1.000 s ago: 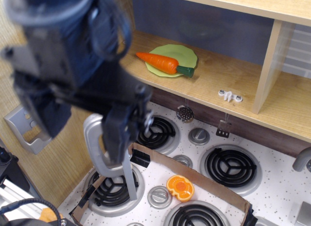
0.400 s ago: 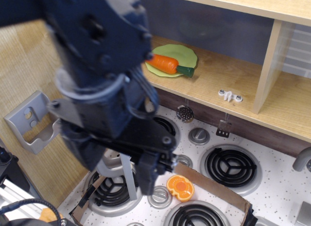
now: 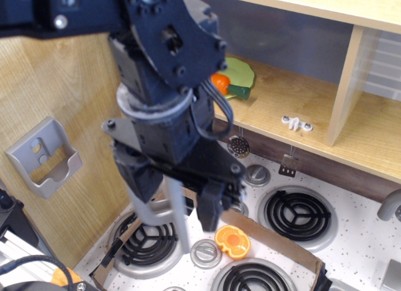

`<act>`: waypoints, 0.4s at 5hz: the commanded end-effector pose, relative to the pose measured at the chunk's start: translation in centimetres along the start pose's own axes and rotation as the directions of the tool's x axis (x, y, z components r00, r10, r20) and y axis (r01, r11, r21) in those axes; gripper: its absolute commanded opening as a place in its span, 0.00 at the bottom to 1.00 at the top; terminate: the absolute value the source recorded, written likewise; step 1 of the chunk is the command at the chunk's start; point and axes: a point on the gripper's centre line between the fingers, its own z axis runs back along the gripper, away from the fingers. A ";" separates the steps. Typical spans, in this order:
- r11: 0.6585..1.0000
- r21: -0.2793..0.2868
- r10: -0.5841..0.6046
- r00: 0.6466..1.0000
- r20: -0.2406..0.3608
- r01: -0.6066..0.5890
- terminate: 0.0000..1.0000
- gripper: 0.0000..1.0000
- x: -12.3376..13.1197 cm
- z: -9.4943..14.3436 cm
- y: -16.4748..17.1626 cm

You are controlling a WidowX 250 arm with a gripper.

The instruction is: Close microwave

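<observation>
Of the microwave only the grey door shows, seen edge-on as a thin upright strip (image 3: 182, 231) with its curved grey handle (image 3: 154, 211) on the left, standing out over the stove. The window, clock and wooden body are out of view. My gripper (image 3: 175, 200) points down over the door edge. One dark finger (image 3: 139, 178) is left of the handle and the other (image 3: 210, 211) right of the strip. The jaws stand apart with the door edge between them, and I cannot tell if they touch it.
A small grey bracket (image 3: 42, 156) hangs on the wooden wall at left. A carrot (image 3: 219, 82) lies on a green plate (image 3: 243, 72) on the shelf. Below are stove burners (image 3: 299, 214), knobs (image 3: 205, 252), an orange toy (image 3: 232, 241) and a cardboard strip (image 3: 279, 236).
My arm has swung right and turned, now filling the middle of the view. The grey handle and door edge have shifted slightly to the right with it.
</observation>
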 end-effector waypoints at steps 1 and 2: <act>1.000 0.000 -0.003 1.000 0.021 0.003 0.00 1.00 0.8 0.1 -0.3; 0.999 -0.006 -0.042 0.999 0.023 0.042 0.00 1.00 2.4 0.4 -0.8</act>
